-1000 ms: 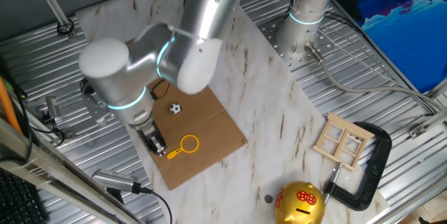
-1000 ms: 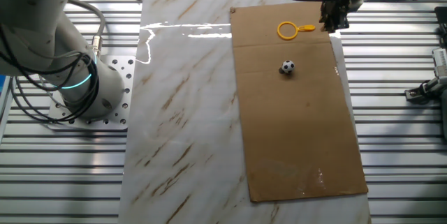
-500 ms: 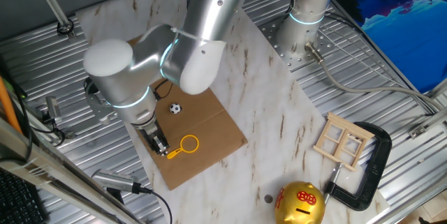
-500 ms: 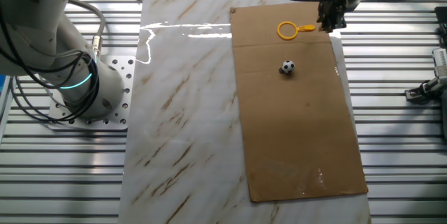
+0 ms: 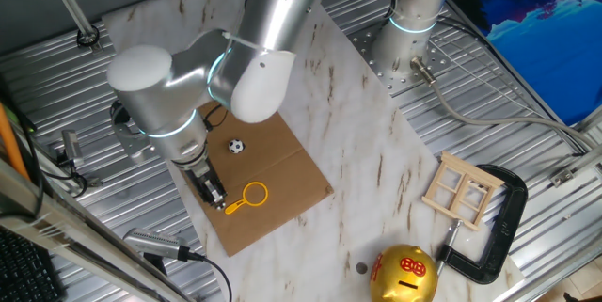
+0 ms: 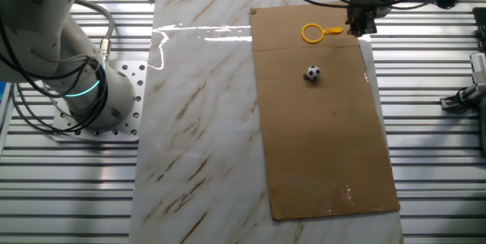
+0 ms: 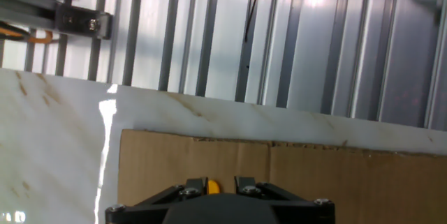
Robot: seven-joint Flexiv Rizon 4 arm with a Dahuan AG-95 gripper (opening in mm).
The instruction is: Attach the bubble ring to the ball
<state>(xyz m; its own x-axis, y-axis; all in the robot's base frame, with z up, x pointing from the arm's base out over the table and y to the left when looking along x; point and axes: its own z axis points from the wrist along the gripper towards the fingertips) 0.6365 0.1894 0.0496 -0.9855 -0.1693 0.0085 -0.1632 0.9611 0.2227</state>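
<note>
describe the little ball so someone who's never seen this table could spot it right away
Find the brown cardboard sheet lying on the marble tabletop. The ball sits on its end nearest the gripper, apart from the yellow bubble ring. It is the only black-and-white, soccer-patterned thing there.

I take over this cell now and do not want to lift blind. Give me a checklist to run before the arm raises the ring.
1. Gripper stands at the handle end of the bubble ring: ok.
2. Fingers firmly shut on the handle: cannot tell; the hand view shows only a bit of yellow between them.
3. Ring's hoop lies flat on the cardboard sheet: ok.
4. Ball rests apart from the ring, in plain sight: ok.
5. Nothing lies on the cardboard between ring and ball: ok.
</note>
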